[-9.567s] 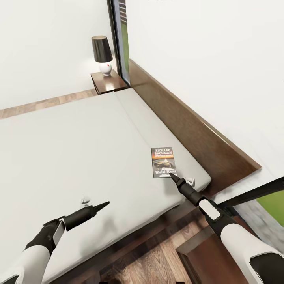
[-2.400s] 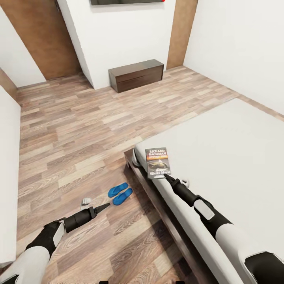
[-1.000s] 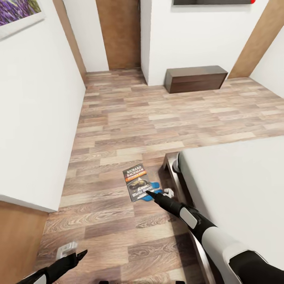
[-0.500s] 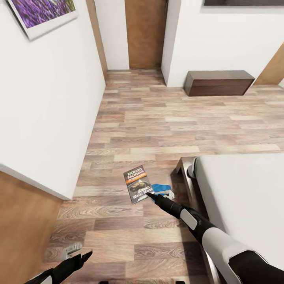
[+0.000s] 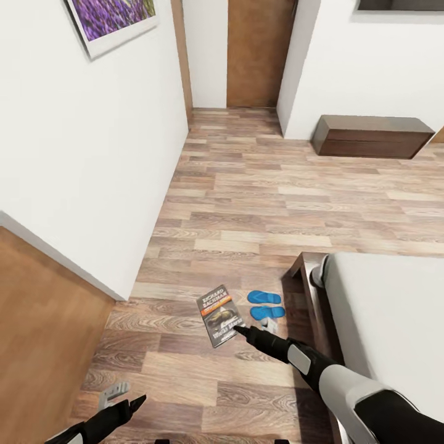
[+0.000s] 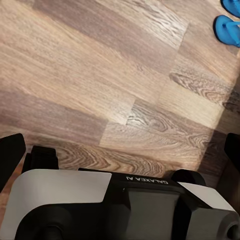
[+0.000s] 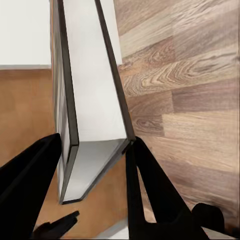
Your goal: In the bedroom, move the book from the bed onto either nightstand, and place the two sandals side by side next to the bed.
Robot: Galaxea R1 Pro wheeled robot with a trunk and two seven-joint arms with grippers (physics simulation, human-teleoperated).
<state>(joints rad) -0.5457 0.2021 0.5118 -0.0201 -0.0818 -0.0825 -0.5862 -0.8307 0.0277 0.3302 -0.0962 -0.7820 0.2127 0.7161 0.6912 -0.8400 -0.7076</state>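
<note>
My right gripper (image 5: 237,330) is shut on the book (image 5: 218,314), a thick hardback with white lettering and an orange band, held above the wood floor. In the right wrist view the book (image 7: 95,100) sits edge-on between the two black fingers (image 7: 150,190). The two sandals (image 5: 266,304), bright blue, lie side by side on the floor just off the bed's corner (image 5: 306,265), close to the book's right. The pale mattress (image 5: 388,314) fills the lower right. My left gripper (image 5: 126,396) hangs open over the floor at the lower left; its wrist view catches the sandals (image 6: 230,27). The nightstand is out of view.
A white wall (image 5: 92,154) with a lavender picture (image 5: 111,18) juts in on the left, above a brown panel (image 5: 43,320). A brown door (image 5: 259,52) stands at the far end and a low dark cabinet (image 5: 370,135) sits against the back wall. Wood-plank floor stretches between.
The whole view has swung, so the camera moved: wall and picture now take more of the left. The book stays in my right gripper and now sits clear of the sandals instead of overlapping them.
</note>
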